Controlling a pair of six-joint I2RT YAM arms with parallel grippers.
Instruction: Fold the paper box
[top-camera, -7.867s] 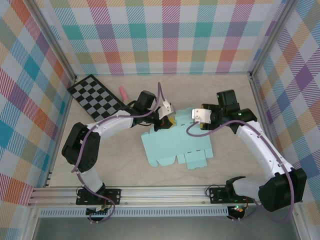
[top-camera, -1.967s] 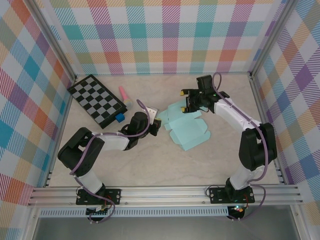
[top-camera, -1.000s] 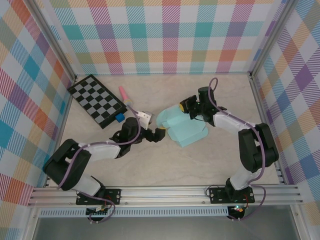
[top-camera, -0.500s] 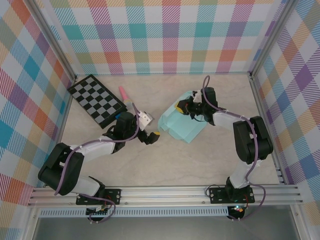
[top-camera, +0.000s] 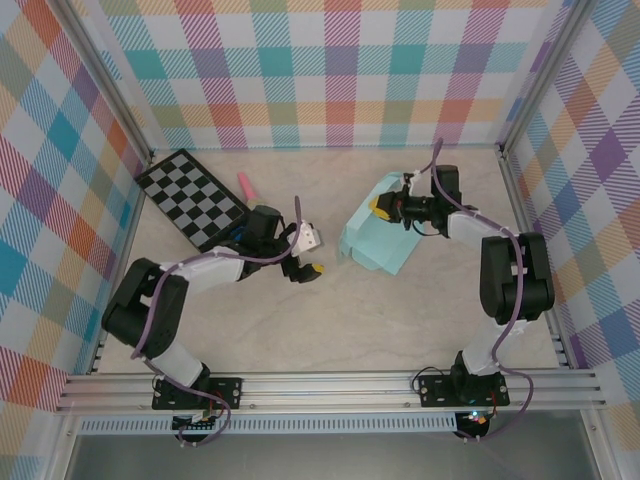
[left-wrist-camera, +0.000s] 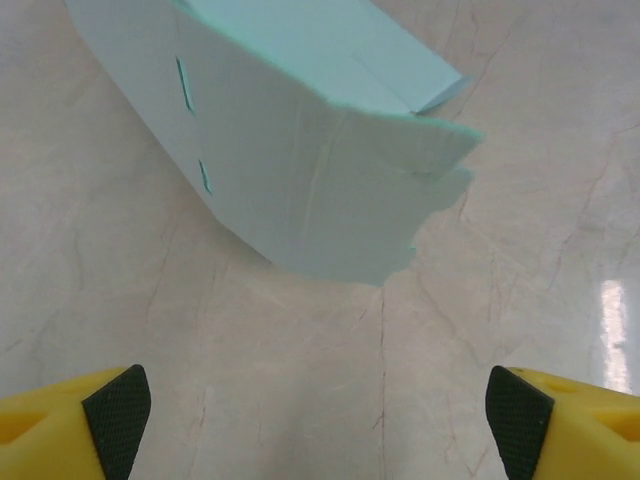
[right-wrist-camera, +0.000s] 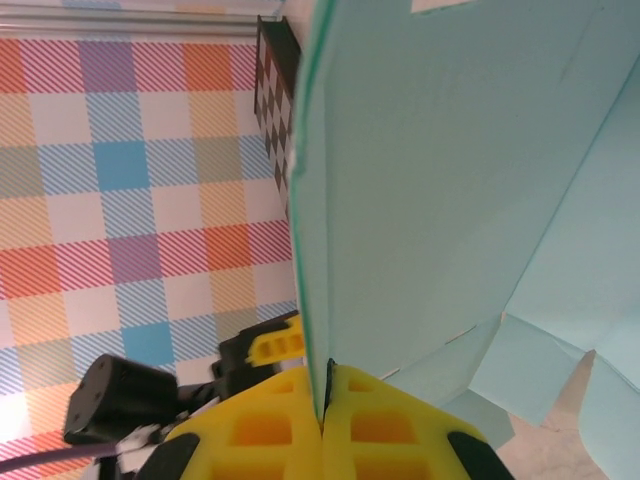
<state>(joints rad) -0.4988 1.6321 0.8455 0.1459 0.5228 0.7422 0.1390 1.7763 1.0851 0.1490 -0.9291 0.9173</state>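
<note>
The right gripper pinches an edge of the box, which stands tilted ahead of it; the left gripper gapes empty, the box just ahead. The box looks light and floppy and would likely crease easily, so it is best pinched beside a fold.

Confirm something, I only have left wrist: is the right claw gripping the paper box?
Observer: Yes. Right wrist view has the right claw shut on a panel edge of the paper box.
Operator: Which edge?
Observer: From the top, the left edge.
Operator: Anything else over on the left side?
Observer: A checkerboard at far left, a pink object beside it.
</note>
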